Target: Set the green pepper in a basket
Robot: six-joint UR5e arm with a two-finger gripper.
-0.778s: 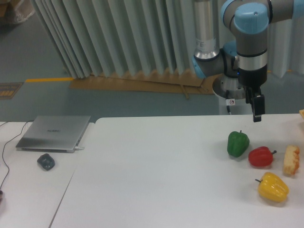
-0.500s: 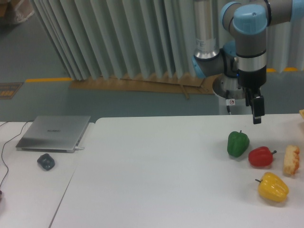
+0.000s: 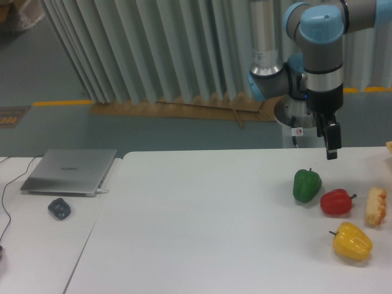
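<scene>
The green pepper sits on the white table at the right, glossy, with its stem pointing up. My gripper hangs from the blue-grey arm above and slightly behind the pepper, a little to its right, and clear of it. Nothing is held. The fingers point down and are seen edge-on, so the gap between them does not show. No basket is clearly in view. A tan sliver shows at the right edge of the frame.
A red pepper lies just right of the green one, almost touching it. A yellow pepper is nearer the front. A bread-like piece lies at the far right. A laptop and a dark mouse rest on the left table.
The arm has not moved. The peppers have not moved.
</scene>
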